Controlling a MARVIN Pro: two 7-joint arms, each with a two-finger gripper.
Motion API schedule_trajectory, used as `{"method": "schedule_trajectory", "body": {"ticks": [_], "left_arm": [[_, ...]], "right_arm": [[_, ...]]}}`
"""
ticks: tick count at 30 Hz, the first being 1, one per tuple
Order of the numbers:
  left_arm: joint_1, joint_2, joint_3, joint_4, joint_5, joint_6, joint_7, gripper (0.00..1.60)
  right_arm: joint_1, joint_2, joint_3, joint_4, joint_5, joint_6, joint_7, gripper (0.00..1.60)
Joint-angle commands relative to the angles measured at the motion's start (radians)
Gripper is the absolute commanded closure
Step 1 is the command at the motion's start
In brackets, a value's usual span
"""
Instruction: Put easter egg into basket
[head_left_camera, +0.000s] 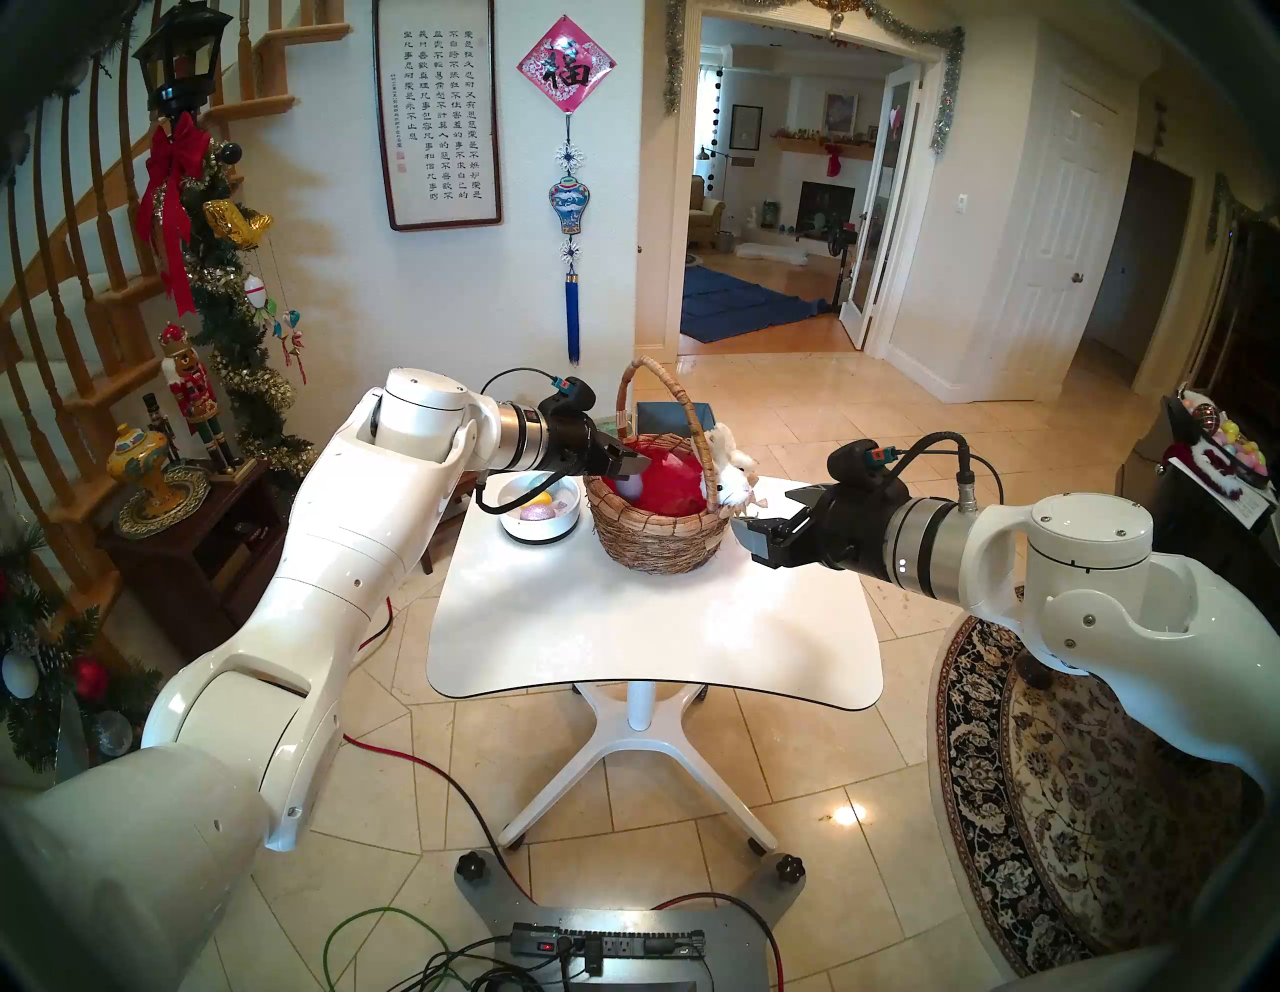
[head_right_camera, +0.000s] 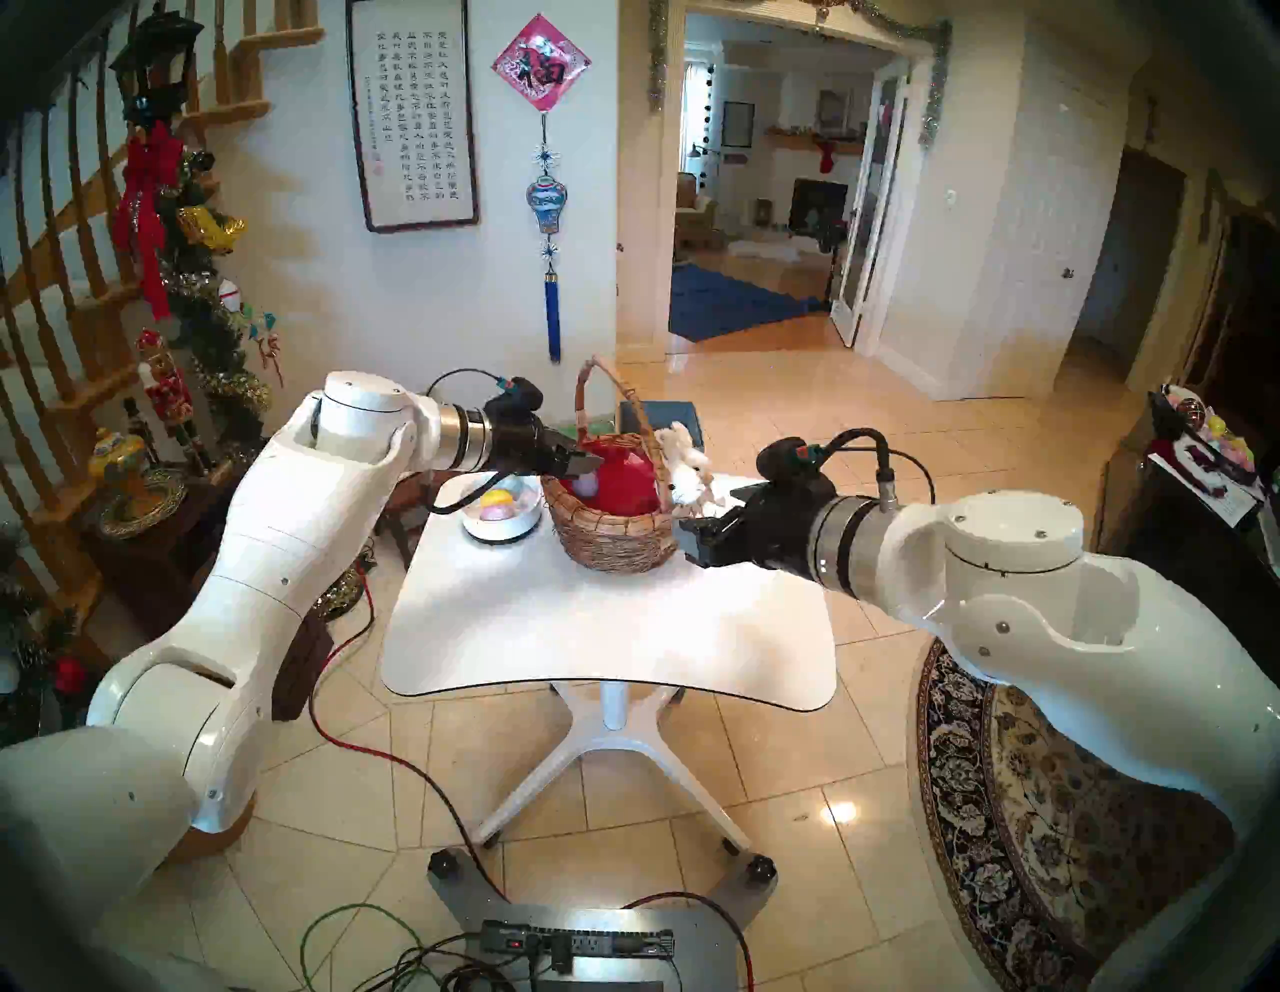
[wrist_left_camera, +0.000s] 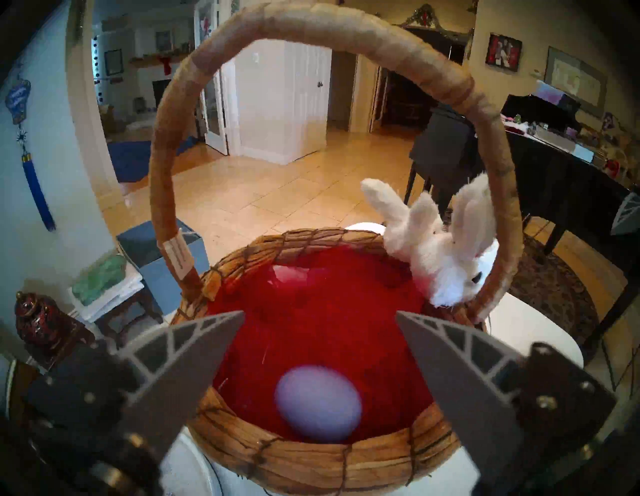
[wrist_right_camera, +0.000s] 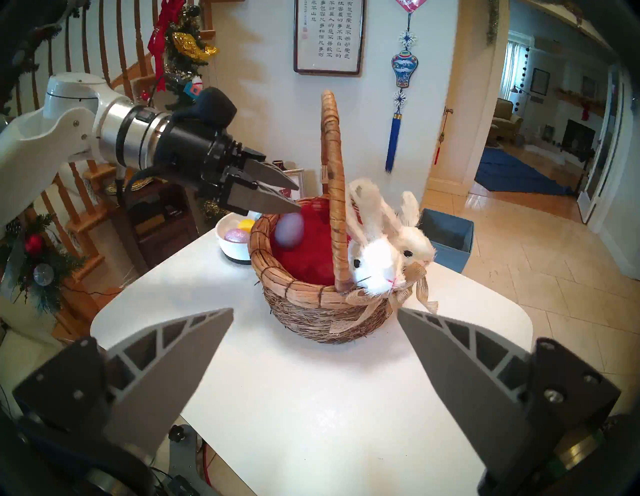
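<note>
In the left wrist view is the lavender egg (wrist_left_camera: 318, 404) seen whole: smooth, oval, motion-blurred, free of both fingers, over the red lining at the six o'clock rim of the wicker basket (wrist_left_camera: 311, 460). The left gripper (wrist_left_camera: 320, 313) is parted and empty. In the right wrist view the right gripper (wrist_right_camera: 315, 310) is spread wide, empty, near the plush bunny (wrist_right_camera: 374, 259).
</note>
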Motion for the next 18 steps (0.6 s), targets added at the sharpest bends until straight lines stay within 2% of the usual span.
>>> {"method": "schedule_trajectory", "body": {"ticks": [1, 10, 18], "left_arm": [[-0.002, 0.001, -0.017, -0.026, -0.017, -0.002, -0.009, 0.0], [0.014, 0.03, -0.062, -0.055, -0.032, 0.028, -0.012, 0.0], [0.057, 0.078, -0.107, -0.09, -0.034, 0.065, -0.003, 0.0]], "right_arm": [[0.011, -0.001, 0.008, -0.001, -0.001, -0.001, 0.001, 0.0], [0.011, -0.001, 0.008, -0.001, -0.001, -0.002, 0.0, 0.0], [0.011, -0.001, 0.008, -0.001, -0.001, -0.002, 0.0, 0.0]]}}
